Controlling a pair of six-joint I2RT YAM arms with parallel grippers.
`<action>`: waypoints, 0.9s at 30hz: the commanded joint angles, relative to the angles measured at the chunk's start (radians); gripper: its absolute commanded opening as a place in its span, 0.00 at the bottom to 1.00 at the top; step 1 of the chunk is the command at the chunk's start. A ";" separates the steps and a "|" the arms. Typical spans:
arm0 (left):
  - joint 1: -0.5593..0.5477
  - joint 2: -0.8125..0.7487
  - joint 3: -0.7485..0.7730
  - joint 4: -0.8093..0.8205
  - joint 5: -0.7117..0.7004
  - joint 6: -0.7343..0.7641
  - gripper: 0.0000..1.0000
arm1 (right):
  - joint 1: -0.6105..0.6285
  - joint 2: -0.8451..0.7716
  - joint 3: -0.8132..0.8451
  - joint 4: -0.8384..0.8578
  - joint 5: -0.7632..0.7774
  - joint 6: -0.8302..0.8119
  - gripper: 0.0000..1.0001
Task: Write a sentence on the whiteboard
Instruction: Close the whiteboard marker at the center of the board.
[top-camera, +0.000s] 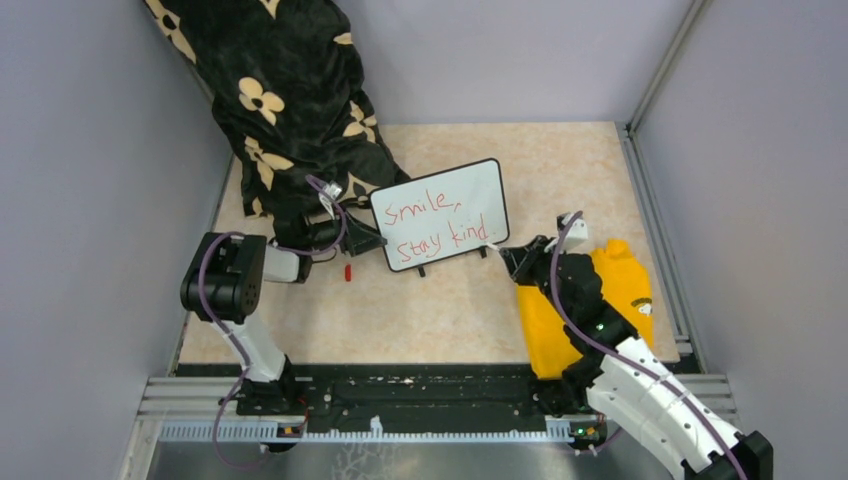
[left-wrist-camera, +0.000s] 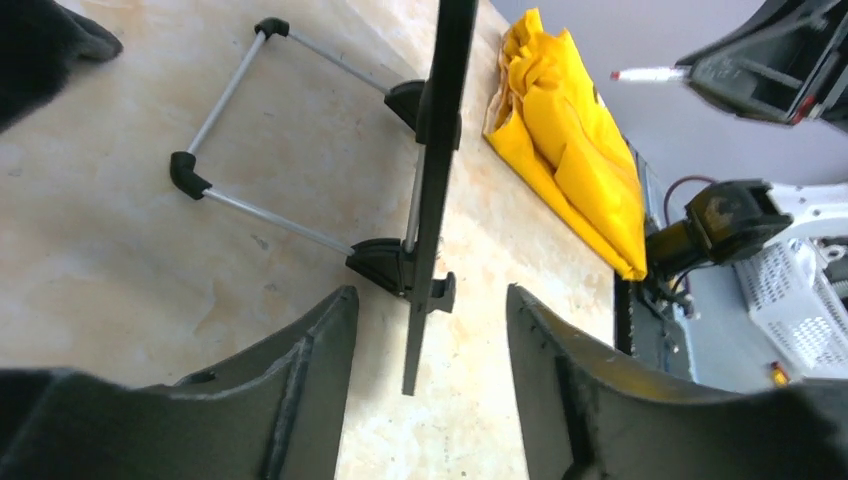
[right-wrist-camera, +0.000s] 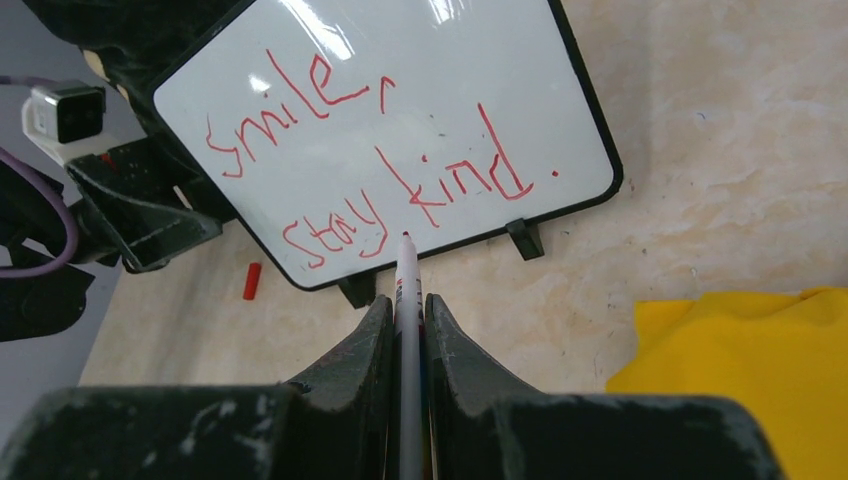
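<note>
whiteboard (top-camera: 440, 217) mid-table, cloth (top-camera: 625, 275) right (cap (top-camera: 348, 271) left)

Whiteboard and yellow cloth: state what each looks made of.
The whiteboard: glossy white panel, likely coated plastic or metal, given the light glare; its thin black frame looks plastic. The yellow cloth: soft matte fabric, judging by its folds and creases.

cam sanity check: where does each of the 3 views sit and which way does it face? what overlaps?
Top external: above and behind the bases, looking down on the table; shows both arms, with the left gripper and right gripper flanking the whiteboard.
Left wrist: sighting along its own open fingers at the whiteboard edge-on, yellow cloth beyond.
Right wrist: sighting along its own fingers, shut on the marker, at the sentence.
Shared: all three show the whiteboard and yellow cloth.
</note>
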 joint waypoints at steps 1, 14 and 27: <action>0.025 -0.087 -0.026 -0.025 -0.042 0.028 0.73 | -0.007 0.003 0.046 0.011 -0.065 -0.023 0.00; 0.048 -0.717 -0.003 -1.038 -1.094 0.011 0.99 | -0.007 0.015 0.072 0.062 -0.222 -0.037 0.00; 0.048 -0.892 -0.041 -1.078 -0.982 -0.036 0.99 | 0.022 0.044 0.106 -0.001 -0.158 -0.109 0.00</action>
